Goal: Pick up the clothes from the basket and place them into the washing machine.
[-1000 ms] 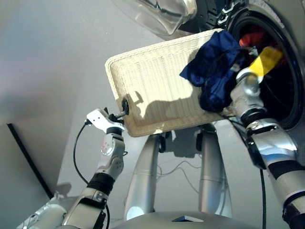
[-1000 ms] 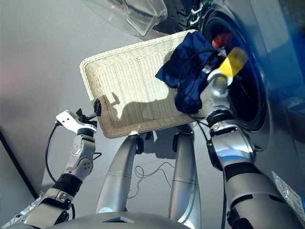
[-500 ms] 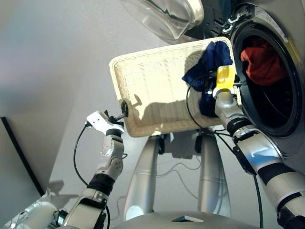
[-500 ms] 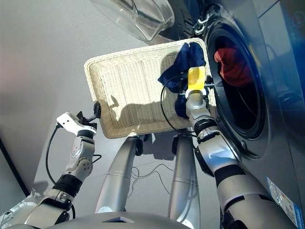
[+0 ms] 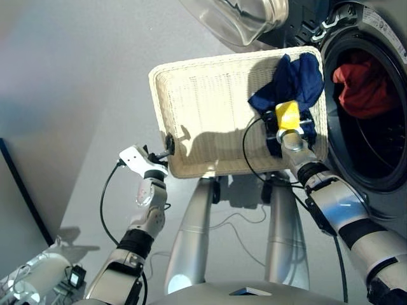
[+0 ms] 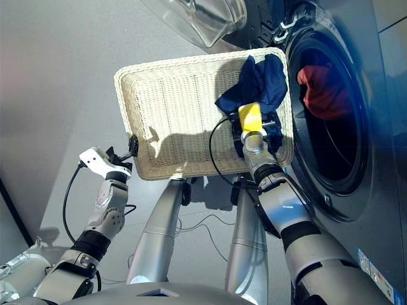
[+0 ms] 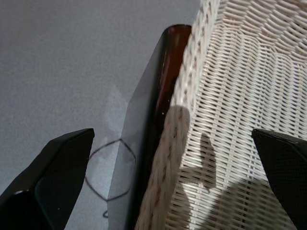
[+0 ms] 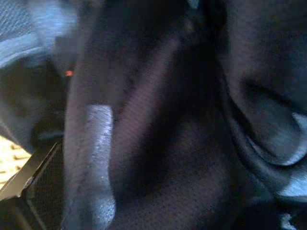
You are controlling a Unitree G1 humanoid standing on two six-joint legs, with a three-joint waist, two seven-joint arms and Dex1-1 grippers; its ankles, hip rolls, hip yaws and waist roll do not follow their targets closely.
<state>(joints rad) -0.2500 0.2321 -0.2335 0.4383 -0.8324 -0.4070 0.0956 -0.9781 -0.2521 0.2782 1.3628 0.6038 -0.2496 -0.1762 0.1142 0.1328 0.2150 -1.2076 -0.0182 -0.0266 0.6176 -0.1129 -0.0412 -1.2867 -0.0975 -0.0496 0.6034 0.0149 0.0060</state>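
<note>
The right claw (image 5: 284,131) is pressing into the navy blue garment (image 5: 289,86), and the cloth is covering its fingers, so I cannot tell how far it is open or whether it is gripping the cloth. In the right wrist view dark folds of this garment are filling most of the picture. The navy garment is lying in the basket (image 5: 203,108), at the end nearest to the washing machine (image 5: 381,38), with its upper edge reaching the woven rim. The other part of the basket is showing only bare wicker.

The left claw (image 5: 166,148) is standing at the opposite end of the basket. Its two fingers (image 7: 53,182) are spread wide, one outside the rim and one over the inner side, and they are not closing on it.

Inside the drum hole of the washing machine an orange-red garment (image 5: 362,86) is lying. The glass door (image 5: 238,19) is hanging open above the basket.
</note>
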